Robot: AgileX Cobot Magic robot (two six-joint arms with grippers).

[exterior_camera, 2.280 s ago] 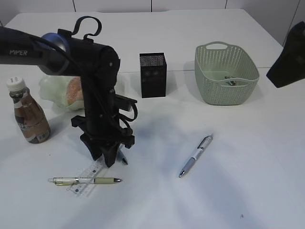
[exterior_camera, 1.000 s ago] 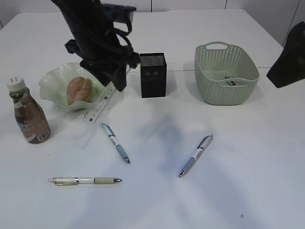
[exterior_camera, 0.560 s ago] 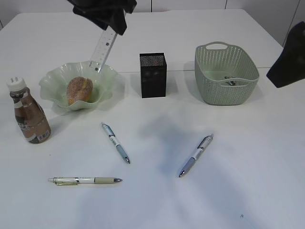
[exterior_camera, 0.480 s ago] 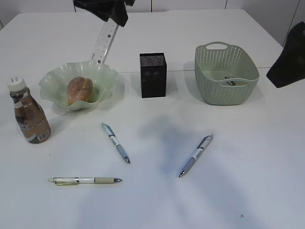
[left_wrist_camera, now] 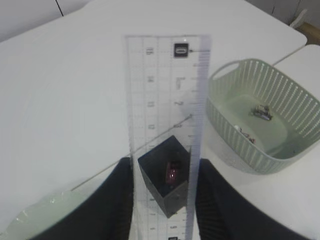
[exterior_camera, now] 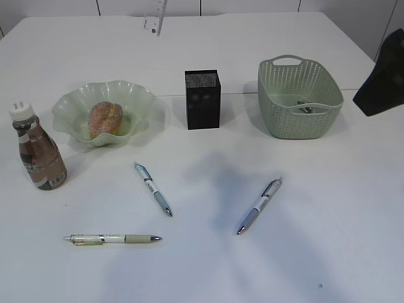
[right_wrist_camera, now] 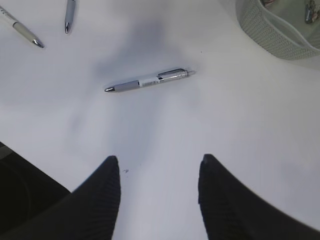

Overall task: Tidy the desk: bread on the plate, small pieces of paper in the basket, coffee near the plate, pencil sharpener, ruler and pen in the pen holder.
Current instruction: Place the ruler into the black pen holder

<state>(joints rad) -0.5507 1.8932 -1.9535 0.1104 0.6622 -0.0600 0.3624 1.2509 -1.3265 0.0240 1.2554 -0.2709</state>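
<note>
My left gripper is shut on the clear ruler, which hangs high over the desk. Only the ruler's end shows at the top of the exterior view. Seen through the ruler, the black pen holder stands below with a small reddish thing inside. The pen holder sits mid-desk. The bread lies in the plate, with the coffee to its left. Three pens lie on the desk. My right gripper hovers open above bare desk.
The green basket stands at the back right with small bits on its floor. My right arm hangs at the right edge of the exterior view. The desk's near edge shows dark at the bottom left of the right wrist view.
My left gripper has lifted the ruler off the desk, up and back past the plate, out of the top of the exterior view. The right arm has not moved.
</note>
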